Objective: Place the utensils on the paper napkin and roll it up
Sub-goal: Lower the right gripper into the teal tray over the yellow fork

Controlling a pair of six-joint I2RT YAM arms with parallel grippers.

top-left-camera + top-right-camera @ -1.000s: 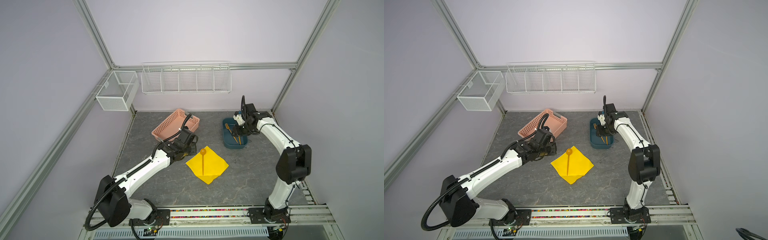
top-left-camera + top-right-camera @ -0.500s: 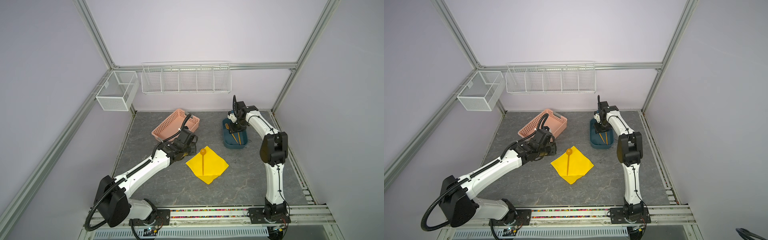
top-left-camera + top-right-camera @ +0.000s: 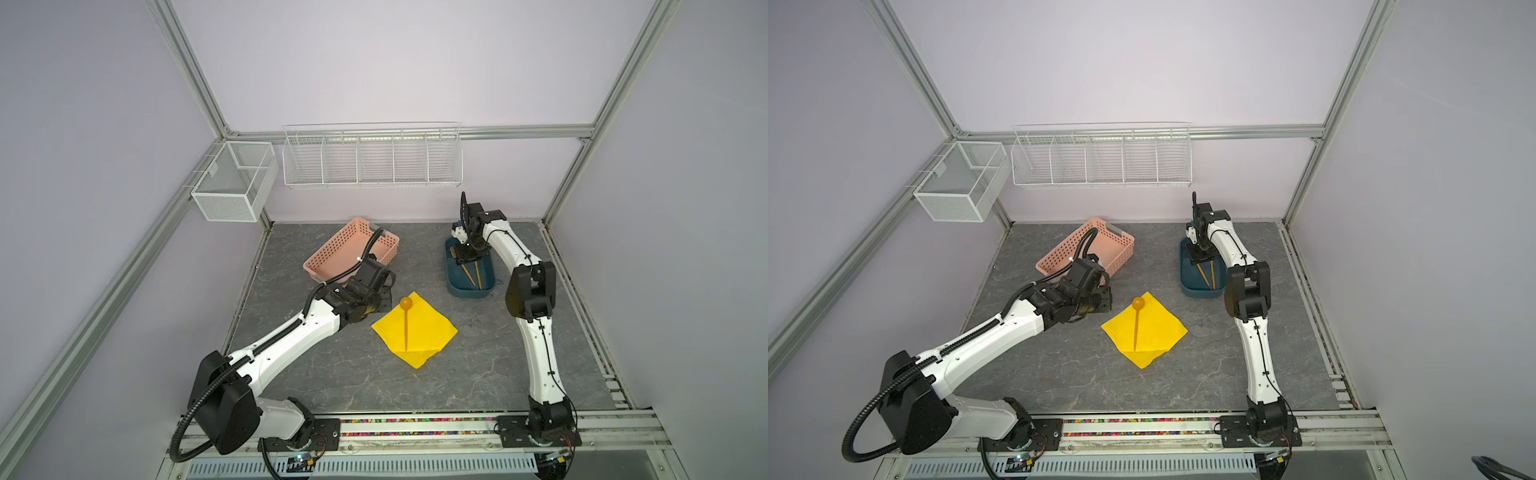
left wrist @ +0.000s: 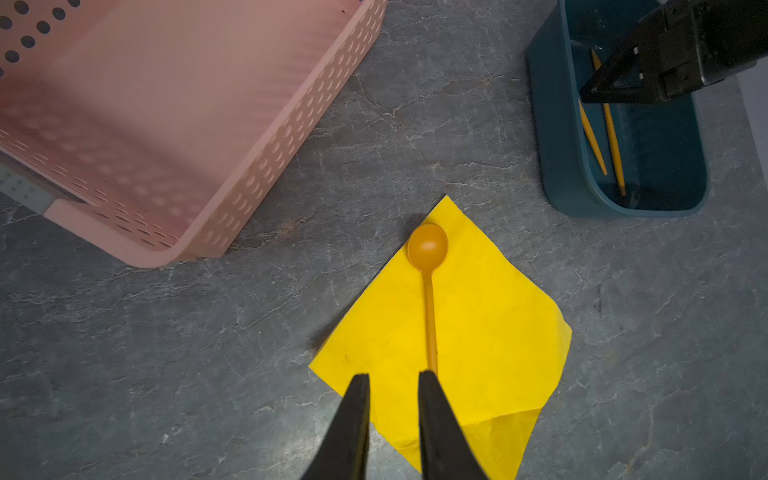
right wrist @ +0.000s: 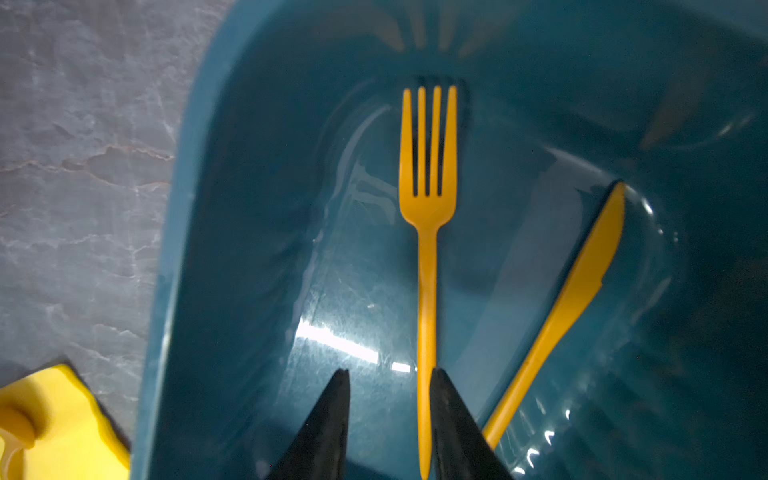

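Note:
The yellow paper napkin [image 3: 432, 332] [image 3: 1160, 332] lies as a diamond mid-table, with the orange spoon [image 3: 406, 322] [image 4: 430, 311] resting on it, bowl toward the back. My left gripper [image 4: 394, 376] hovers open and empty at the napkin's left corner, beside the spoon's handle end. The fork [image 5: 427, 249] and knife [image 5: 573, 299] lie in the blue tub [image 5: 187, 249] [image 3: 469, 293]. My right gripper [image 5: 388, 372] [image 3: 467, 259] reaches down into the tub, open. The fork's handle stands between its jaws, against one finger [image 5: 446, 399].
A pink perforated basket [image 3: 353, 253] [image 4: 166, 124] sits behind my left arm, close to the napkin's back-left side. White wire baskets [image 3: 372, 160] hang on the back wall. The tub's walls surround my right gripper.
My right arm has folded its elbow in and brought its gripper over the fork in the tub, and its jaws have narrowed. The left arm, napkin and spoon have stayed still.

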